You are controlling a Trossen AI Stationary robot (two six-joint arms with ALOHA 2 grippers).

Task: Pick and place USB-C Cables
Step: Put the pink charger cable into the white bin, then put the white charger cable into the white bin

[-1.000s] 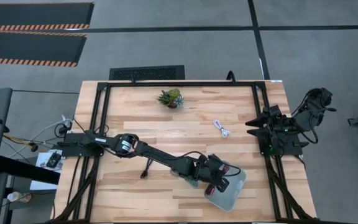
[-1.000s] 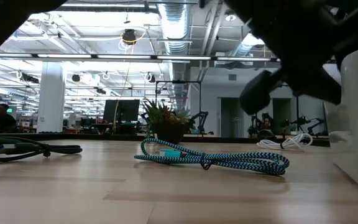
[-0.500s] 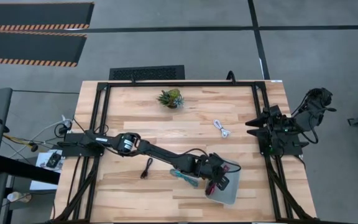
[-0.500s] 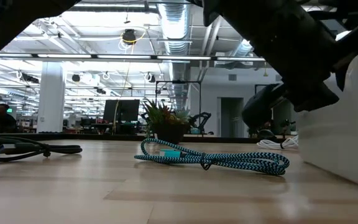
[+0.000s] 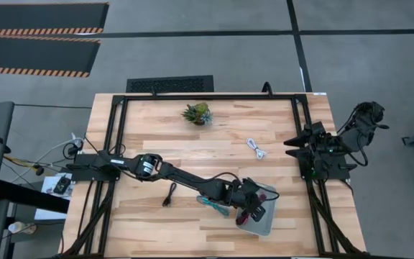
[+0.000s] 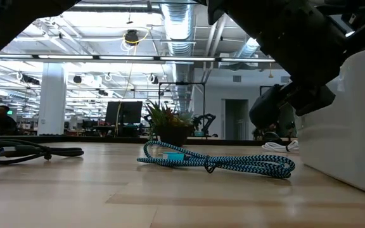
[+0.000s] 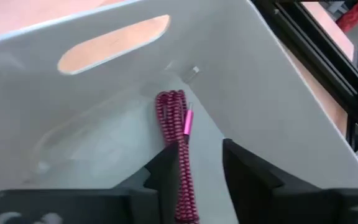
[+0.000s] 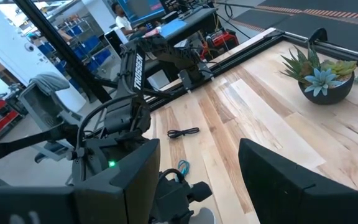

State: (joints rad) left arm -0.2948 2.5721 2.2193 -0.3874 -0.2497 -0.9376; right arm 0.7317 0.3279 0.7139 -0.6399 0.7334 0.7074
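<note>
In the left wrist view the maroon-red cable (image 7: 180, 134) lies in the pale blue tray (image 7: 272, 93), with its far end on the tray floor. My left gripper (image 7: 199, 163) reaches down into that tray (image 5: 263, 221) near the table's near edge, with its fingers parted around the cable. The teal-blue cable (image 5: 213, 205) lies on the table left of the tray, and the black cable (image 5: 169, 194) lies farther left. The white cable (image 5: 256, 148) lies toward the right. My right gripper (image 8: 197, 186) waits open at the table's right edge. My left gripper has the maroon-red cable's near part (image 7: 184, 180) between its fingers, running along them. The cable lies against the inner side of one finger (image 7: 165, 169), and a gap shows between it and the other finger (image 7: 241, 167). Its far end (image 7: 169, 102) rests on the tray floor.
A small green plant (image 5: 197, 113) stands near the far edge. Black frame rails (image 5: 302, 144) run along the table's sides. In the low view the tray wall (image 6: 360, 126) fills the right, with the teal-blue cable (image 6: 214, 163) in the middle and the black cable (image 6: 30, 152) on the left.
The tray has slid a little toward the table's left; in the low view its wall now fills more of the picture. My left arm's wrist has shifted with it, uncovering the teal-blue cable in the high view.
</note>
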